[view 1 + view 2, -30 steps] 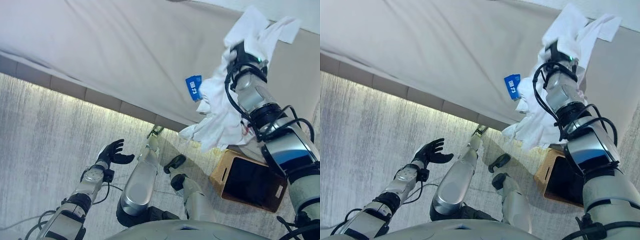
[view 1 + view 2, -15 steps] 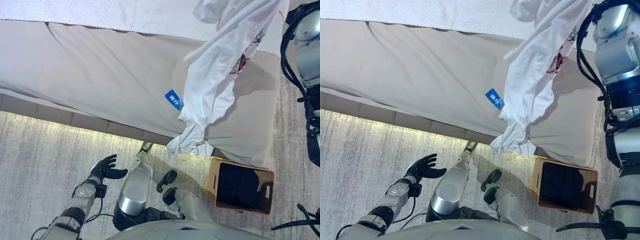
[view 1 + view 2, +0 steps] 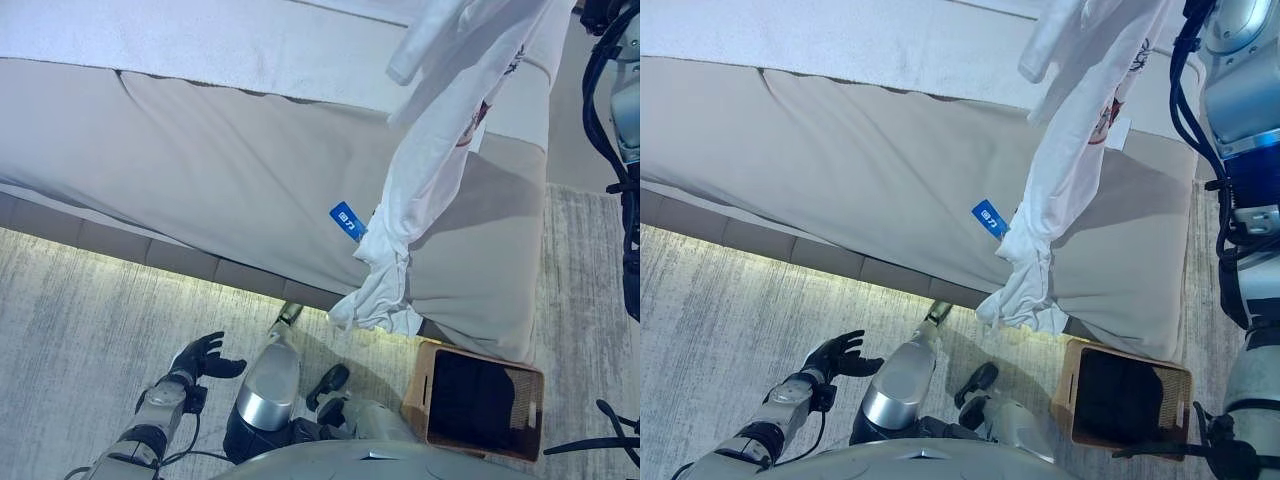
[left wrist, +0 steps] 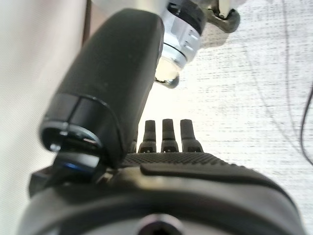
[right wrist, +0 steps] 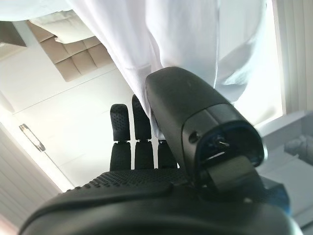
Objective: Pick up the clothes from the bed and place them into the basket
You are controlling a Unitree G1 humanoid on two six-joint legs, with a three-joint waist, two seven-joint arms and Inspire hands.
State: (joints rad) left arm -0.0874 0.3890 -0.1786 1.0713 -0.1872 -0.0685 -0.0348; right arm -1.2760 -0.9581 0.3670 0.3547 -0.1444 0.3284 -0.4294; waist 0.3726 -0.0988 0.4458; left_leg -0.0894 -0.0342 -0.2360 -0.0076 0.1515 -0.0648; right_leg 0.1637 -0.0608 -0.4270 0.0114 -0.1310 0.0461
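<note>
A white garment (image 3: 440,150) with a small red print hangs in a long drape in front of the bed (image 3: 200,170). Its top runs out of the eye views beside my raised right arm (image 3: 1240,90). In the right wrist view my right hand (image 5: 137,181) pinches the white cloth (image 5: 186,34) between thumb and fingers. The garment's bunched lower end (image 3: 375,300) hangs left of and above the tan basket (image 3: 424,390), which stands on the floor with a dark inside. My left hand (image 3: 200,357) is low over the floor, open and holding nothing.
The bed has a grey-beige cover and a blue tag (image 3: 346,220) on its top. The basket stands by the bed's corner on a pale woven carpet (image 3: 90,300). More carpet lies to the right of the bed (image 3: 590,280).
The camera has shifted, so the whole picture moved. My right arm has risen, lifting the garment from a bunched heap into a long drape. The left hand stays low and open.
</note>
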